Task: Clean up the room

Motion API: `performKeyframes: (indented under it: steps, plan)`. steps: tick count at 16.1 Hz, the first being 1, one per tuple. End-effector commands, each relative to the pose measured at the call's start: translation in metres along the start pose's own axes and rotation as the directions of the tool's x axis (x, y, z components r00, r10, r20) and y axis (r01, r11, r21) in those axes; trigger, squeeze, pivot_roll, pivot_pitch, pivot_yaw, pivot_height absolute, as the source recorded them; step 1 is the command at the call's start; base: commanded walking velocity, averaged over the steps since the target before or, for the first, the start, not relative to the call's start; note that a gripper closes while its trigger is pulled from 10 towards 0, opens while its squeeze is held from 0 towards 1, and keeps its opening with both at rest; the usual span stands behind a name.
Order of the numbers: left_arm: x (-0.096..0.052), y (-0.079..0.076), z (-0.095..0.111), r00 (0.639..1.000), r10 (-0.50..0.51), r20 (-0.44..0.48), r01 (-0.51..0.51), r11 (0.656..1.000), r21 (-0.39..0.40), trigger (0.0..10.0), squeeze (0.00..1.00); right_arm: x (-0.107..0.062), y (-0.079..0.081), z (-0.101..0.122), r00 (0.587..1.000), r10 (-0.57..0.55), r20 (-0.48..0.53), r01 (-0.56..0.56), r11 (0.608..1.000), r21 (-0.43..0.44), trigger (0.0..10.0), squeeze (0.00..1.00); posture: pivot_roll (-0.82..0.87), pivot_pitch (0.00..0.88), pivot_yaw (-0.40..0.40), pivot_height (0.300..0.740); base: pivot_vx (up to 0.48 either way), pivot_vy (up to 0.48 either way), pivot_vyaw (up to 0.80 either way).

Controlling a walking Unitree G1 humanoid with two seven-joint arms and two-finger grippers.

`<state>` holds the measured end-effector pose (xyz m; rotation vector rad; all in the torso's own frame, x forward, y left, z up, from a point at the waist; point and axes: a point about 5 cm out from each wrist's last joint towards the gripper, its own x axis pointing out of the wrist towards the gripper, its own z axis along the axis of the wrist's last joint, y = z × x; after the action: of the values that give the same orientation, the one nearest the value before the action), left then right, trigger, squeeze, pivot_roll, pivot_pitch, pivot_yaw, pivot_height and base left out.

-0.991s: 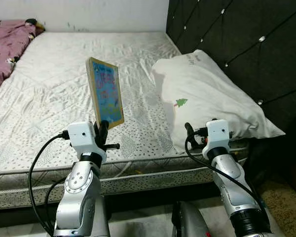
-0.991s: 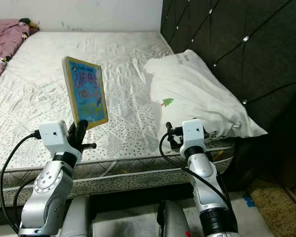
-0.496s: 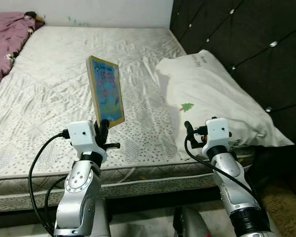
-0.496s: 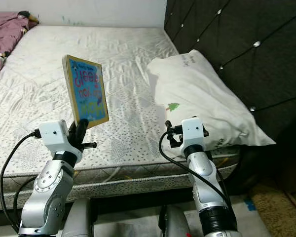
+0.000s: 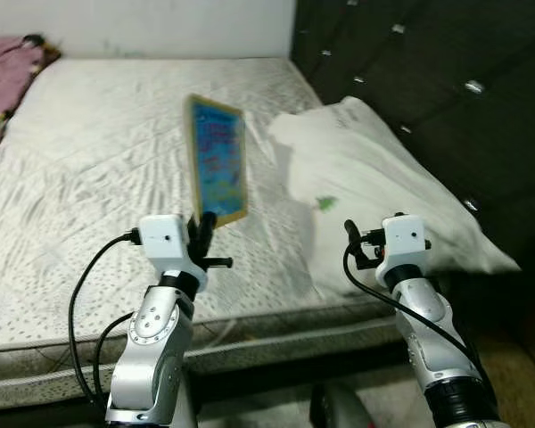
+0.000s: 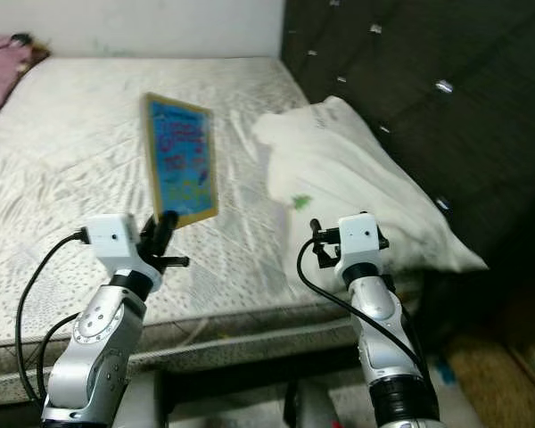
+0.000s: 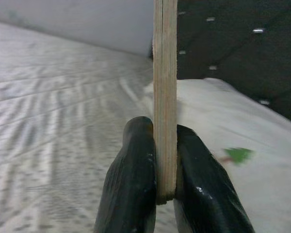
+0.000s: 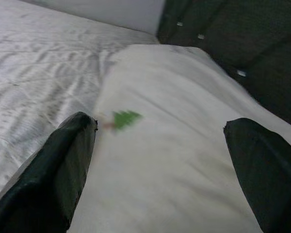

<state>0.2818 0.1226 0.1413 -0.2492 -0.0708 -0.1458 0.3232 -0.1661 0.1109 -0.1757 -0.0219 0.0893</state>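
One board (image 5: 218, 159) upright, left tool (image 7: 165, 194) pinching edge

Bare bed with one pillow, against a dark headboard

A pale quilted mattress (image 5: 89, 160) runs from the near edge to the far white wall (image 5: 160, 22). A white pillow (image 5: 383, 178) lies on its right side, touching the black tufted headboard (image 5: 446, 53), which is dotted with shiny studs (image 5: 473, 86). The pillow bears a small green tree print (image 8: 126, 118). A pink blanket (image 5: 4, 80) is bunched at the far left corner. Brownish floor (image 6: 490, 366) shows near right, too blurred to tell more.
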Motion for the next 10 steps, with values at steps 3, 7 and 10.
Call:
performKeyframes:
  steps: [3, 7, 10]
  plan:
    - [0.003, 0.000, 0.010, 0.998, 0.037, 0.047, -0.037, 0.999, 0.009, 10.0, 0.00, 0.002, 0.005, 0.002, 1.000, 0.011, 0.008, -0.011, 1.000, 0.020, 10.0, 0.00, -0.02, 0.048, -0.044, 0.570, 0.085, 0.000, 0.16]
    - [0.004, 0.004, 0.006, 0.997, 0.070, 0.023, -0.070, 0.997, 0.010, 10.0, 0.00, 0.001, 0.006, 0.002, 1.000, 0.019, 0.011, -0.019, 1.000, 0.019, 10.0, 0.00, -0.02, 0.049, -0.043, 0.570, 0.000, 0.000, 0.00]
    - [0.008, 0.010, 0.000, 0.994, 0.111, -0.019, -0.111, 0.994, 0.002, 10.0, 0.00, 0.001, 0.006, 0.002, 1.000, 0.025, 0.013, -0.026, 0.999, 0.020, 10.0, 0.00, -0.02, 0.051, -0.046, 0.545, 0.000, 0.000, 0.00]
